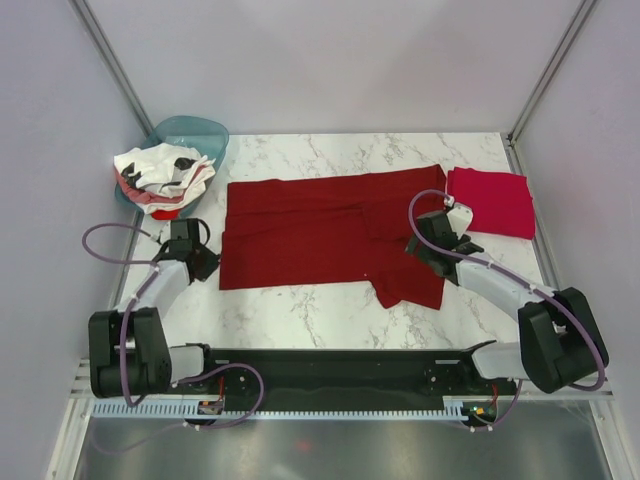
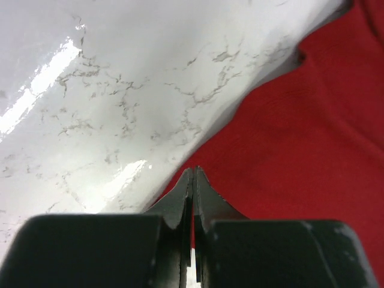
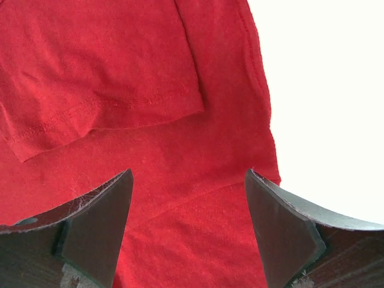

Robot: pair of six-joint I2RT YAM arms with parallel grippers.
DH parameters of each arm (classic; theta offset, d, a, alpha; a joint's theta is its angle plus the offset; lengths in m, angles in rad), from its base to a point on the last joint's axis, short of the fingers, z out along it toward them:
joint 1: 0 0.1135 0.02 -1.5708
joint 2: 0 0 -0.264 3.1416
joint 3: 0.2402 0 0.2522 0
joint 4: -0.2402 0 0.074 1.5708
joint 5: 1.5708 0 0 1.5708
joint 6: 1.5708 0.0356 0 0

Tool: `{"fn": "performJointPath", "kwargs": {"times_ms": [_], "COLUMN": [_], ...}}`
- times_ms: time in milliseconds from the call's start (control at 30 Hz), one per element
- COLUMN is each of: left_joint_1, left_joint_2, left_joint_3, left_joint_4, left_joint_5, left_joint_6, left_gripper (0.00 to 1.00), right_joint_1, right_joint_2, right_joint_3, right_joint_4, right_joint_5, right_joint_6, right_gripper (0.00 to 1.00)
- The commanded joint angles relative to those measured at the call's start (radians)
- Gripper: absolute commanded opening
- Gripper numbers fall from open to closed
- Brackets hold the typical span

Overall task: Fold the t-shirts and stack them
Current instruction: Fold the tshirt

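A dark maroon t-shirt lies partly folded in the middle of the marble table. My left gripper is at its left edge. In the left wrist view the left gripper is shut, its tips on the hem of the maroon t-shirt, with a strip of red in the slit between them. My right gripper hovers open over the shirt's right side. The right gripper has only the maroon t-shirt and its sleeve hem below it. A folded crimson-pink t-shirt lies at the back right.
A teal basin at the back left holds crumpled white t-shirts with black and red marks, spilling over its front rim. Grey walls close in the left, back and right sides. The arms' black base rail runs along the near edge.
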Motion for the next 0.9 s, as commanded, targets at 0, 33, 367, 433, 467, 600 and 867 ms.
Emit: {"fn": "performJointPath", "kwargs": {"times_ms": [0,33,367,433,467,600,867], "left_joint_1": [0.004,0.003,0.0,0.0,0.001,0.0,0.001], "left_joint_2": [-0.102,-0.141,-0.367,-0.393,-0.398,-0.4,-0.407], "left_joint_3": [-0.016,-0.021,-0.102,-0.116,-0.119,-0.116,-0.125], "left_joint_4": [0.002,0.006,0.085,0.082,0.067,0.016,0.007], "left_joint_5": [-0.036,-0.027,0.128,0.128,0.122,0.096,0.095], "left_joint_6": [-0.001,0.005,0.099,0.096,0.08,0.06,0.051], "left_gripper": [0.03,0.05,0.53,0.53,0.52,0.49,0.47], "right_joint_1": [-0.002,-0.004,-0.002,-0.002,-0.002,-0.004,0.016], "right_joint_2": [-0.051,-0.058,-0.181,-0.202,-0.207,-0.25,-0.36], "right_joint_3": [-0.022,-0.026,-0.042,-0.053,-0.065,-0.105,-0.181], "right_joint_4": [0.015,0.012,-0.247,-0.287,-0.321,-0.368,-0.408], "right_joint_5": [0.007,0.013,0.005,0.005,-0.002,-0.05,-0.096], "right_joint_6": [0.018,0.018,0.047,0.068,0.084,0.121,0.168], "right_gripper": [0.84,0.84,0.79,0.78,0.77,0.77,0.61]}}
